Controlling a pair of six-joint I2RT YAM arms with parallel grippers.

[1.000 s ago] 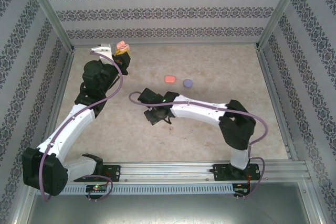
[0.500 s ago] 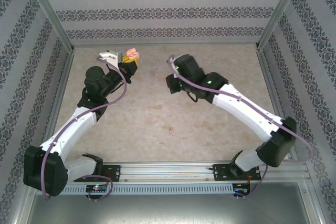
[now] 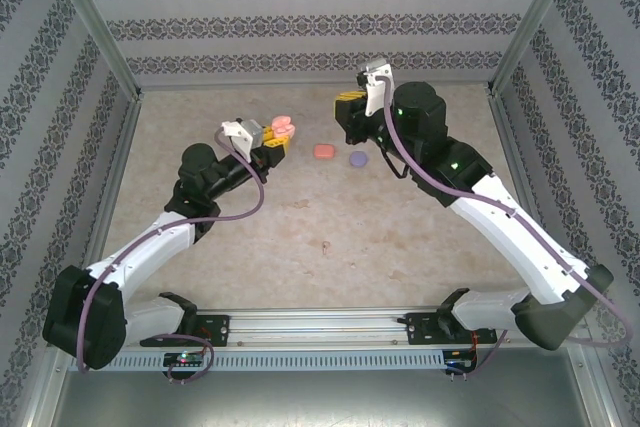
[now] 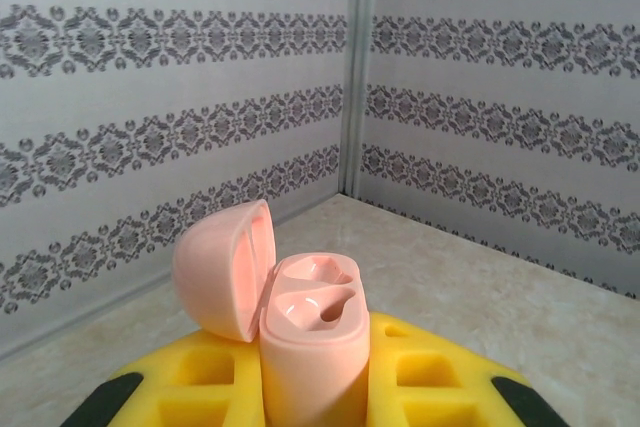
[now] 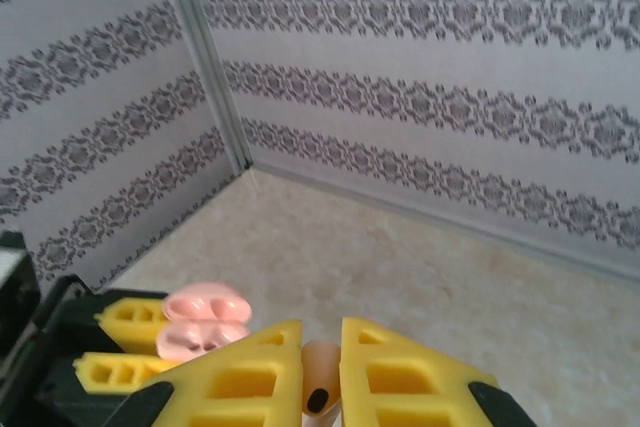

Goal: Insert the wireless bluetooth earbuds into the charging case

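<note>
Most of the pale pink earbud [image 5: 320, 372] is buried between the right gripper's [image 3: 350, 112] yellow fingers [image 5: 240, 372], which are pinched nearly closed on it, up in the air. A tiny speck [image 3: 325, 244] on the table [image 3: 230, 237] is too small to identify. The left gripper [image 3: 276, 137] is clamped narrow on the pink charging case [image 4: 312, 347], held aloft with its lid [image 4: 225, 267] flipped open and both of its 2 sockets bare. Count: 3 cases, with the coral-red case [image 3: 323, 151] and purple case [image 3: 358, 159] near each other on the table, and 1 earbud seen clearly.
</note>
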